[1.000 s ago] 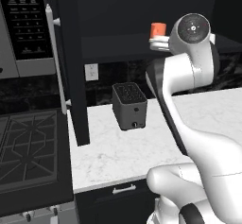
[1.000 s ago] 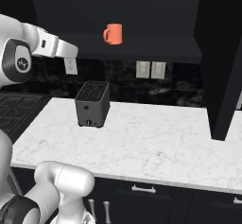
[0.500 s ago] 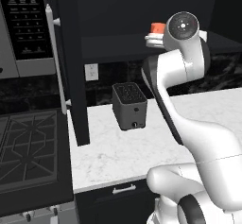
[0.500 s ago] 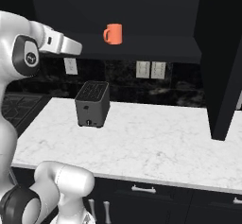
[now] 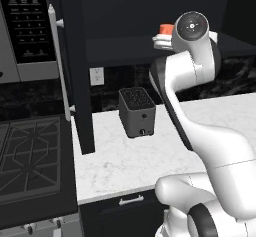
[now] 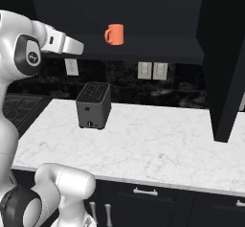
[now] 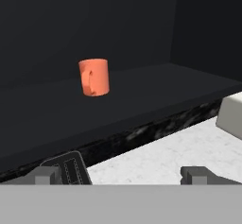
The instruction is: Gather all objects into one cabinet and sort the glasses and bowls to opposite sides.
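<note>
1. Over the past second the arm's upper joint has swung from the right toward the middle of the left base view, and the hand has stretched further toward the open cabinet (image 6: 143, 49); the coral-orange mug (image 6: 115, 34) has stayed where it was on the shelf.
2. The gripper (image 7: 123, 175) hangs empty, its fingers spread wide apart, short of the shelf's front edge and well apart from the mug.
3. The mug stands upright near the middle of the shelf, its handle turned toward the hand camera.
4. A clean pick probably calls for the hand to advance level over the shelf's front edge, centring the mug between the fingers before closing.
5. The forearm reaches out roughly level at shelf height, above the grey toaster (image 6: 94, 105) near the counter's back edge.
</note>
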### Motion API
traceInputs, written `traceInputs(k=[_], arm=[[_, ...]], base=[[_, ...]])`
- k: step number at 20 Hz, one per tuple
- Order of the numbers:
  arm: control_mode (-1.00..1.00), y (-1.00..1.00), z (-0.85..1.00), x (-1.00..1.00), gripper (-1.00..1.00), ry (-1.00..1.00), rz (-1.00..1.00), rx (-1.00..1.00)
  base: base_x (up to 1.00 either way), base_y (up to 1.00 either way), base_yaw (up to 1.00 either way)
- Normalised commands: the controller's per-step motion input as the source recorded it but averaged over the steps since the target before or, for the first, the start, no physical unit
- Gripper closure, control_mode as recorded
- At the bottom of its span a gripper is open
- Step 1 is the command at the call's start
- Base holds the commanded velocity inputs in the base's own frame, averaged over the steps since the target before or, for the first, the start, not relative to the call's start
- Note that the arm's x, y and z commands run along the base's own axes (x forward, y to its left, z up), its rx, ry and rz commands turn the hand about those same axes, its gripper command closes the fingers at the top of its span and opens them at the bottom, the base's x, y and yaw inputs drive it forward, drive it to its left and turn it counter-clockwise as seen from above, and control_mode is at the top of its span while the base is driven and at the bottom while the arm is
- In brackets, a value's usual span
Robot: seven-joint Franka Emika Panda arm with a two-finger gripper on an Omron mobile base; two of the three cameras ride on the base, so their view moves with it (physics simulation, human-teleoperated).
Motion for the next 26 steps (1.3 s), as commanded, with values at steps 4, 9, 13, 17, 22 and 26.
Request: traceInputs(k=[4,9,13,17,22,26], arm=[[-1.0,0.0,0.0,0.19,-1.0,0.0,0.0,0.0],[-1.0,0.0,0.0,0.37,-1.0,0.0,0.0,0.0],[-1.0,0.0,0.0,0.36,-1.0,0.0,0.0,0.0],[-1.0,0.0,0.0,0.4,-1.0,0.0,0.0,0.0],[-1.0,0.0,-0.03,0.38,-1.0,0.0,0.0,0.0],[-1.0,0.0,-0.13,0.28,-1.0,0.0,0.0,0.0]], base=[[0.0,0.0,0.0],[0.0,0.0,0.0],[0.0,0.0,0.0],[0.0,0.0,0.0],[0.0,0.0,0.0],[0.0,0.0,0.0]])
